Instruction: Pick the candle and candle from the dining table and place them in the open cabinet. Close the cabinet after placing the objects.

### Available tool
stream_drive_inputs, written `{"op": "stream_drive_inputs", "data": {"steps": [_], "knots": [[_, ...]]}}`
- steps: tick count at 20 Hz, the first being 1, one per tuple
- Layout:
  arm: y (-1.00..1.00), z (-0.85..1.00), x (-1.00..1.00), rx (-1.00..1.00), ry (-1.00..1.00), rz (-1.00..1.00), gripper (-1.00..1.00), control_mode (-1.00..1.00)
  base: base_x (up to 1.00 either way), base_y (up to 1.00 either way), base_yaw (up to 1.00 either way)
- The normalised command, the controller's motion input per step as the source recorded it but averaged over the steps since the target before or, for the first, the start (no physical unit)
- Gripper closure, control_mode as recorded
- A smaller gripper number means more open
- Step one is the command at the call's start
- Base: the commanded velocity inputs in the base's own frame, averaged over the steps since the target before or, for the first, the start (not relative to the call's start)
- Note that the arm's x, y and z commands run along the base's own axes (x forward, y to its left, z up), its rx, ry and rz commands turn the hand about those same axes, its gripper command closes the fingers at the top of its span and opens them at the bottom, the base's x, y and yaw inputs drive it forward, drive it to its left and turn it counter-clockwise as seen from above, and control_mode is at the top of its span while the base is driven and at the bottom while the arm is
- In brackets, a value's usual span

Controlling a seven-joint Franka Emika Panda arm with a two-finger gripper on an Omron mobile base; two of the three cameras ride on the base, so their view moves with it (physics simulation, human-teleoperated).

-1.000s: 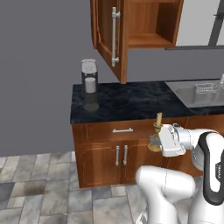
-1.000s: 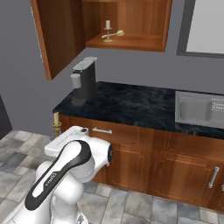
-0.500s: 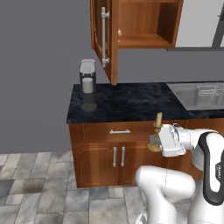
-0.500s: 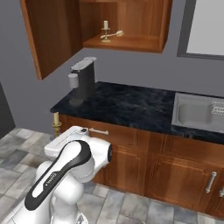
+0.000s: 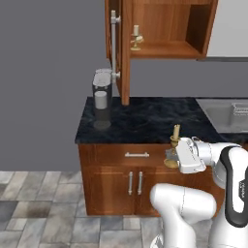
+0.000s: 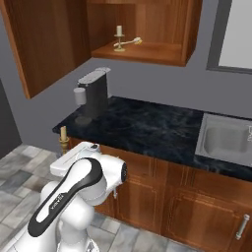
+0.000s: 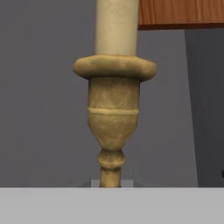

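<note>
**Second candle in transit to cabinet**

The gripper [image 5: 170, 154] is clamped on the taper candle [image 5: 176, 131], held upright in front of the counter [image 5: 145, 118]. The open cabinet [image 5: 164, 48] lies up and far from the gripper, slightly left. The short candle [image 6: 119, 35] already stands on its shelf.

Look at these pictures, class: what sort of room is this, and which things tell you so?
Most likely a kitchen, a rendered one. A sink is set into a dark marble counter, a coffee machine stands on it, and an open wooden wall cabinet hangs above.
</note>
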Motion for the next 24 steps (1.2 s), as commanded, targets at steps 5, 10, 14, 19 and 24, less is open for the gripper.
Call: {"op": "stream_drive_inputs", "data": {"steps": [5, 10, 14, 19, 24], "knots": [[0.00, 0.00, 0.00, 0.00, 0.00, 0.00, 1.00, 1.00, 0.45, -0.33, 0.21], [0.00, 0.00, 0.00, 0.00, 0.00, 0.00, 1.00, 1.00, 0.42, -0.34, 0.21], [0.00, 0.00, 0.00, 0.00, 0.00, 0.00, 1.00, 1.00, 0.40, -0.33, 0.19], [0.00, 0.00, 0.00, 0.00, 0.00, 0.00, 1.00, 1.00, 0.38, -0.31, 0.18], [0.00, 0.00, 0.00, 0.00, 0.00, 0.00, 1.00, 1.00, 0.33, -0.29, 0.16]]}}
